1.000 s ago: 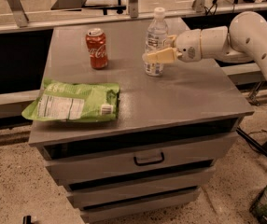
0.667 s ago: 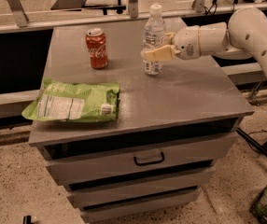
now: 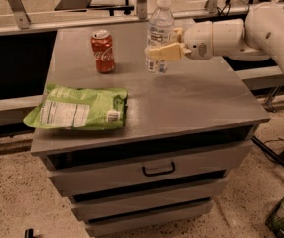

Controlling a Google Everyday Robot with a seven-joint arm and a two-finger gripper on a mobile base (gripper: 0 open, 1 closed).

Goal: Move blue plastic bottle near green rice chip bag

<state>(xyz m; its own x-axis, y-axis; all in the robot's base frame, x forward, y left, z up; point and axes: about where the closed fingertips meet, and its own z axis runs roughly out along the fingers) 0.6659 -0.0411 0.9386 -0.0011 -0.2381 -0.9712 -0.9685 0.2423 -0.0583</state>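
The blue plastic bottle (image 3: 159,26), clear with a white cap and a white-and-blue label, stands upright at the back middle of the grey cabinet top (image 3: 196,100). My gripper (image 3: 163,51) reaches in from the right and is shut on the bottle's lower body, with one tan finger (image 3: 168,51) across its front. The bottle's base looks just off the surface. The green rice chip bag (image 3: 80,108) lies flat at the front left corner, well apart from the bottle.
A red soda can (image 3: 103,51) stands at the back left, left of the bottle and behind the bag. My white arm (image 3: 261,31) spans the right side. Drawers with a black handle (image 3: 158,170) are below. A metal rail runs behind the cabinet.
My gripper and the bottle have shifted a little to the left and slightly up. The can and the bag have not moved.
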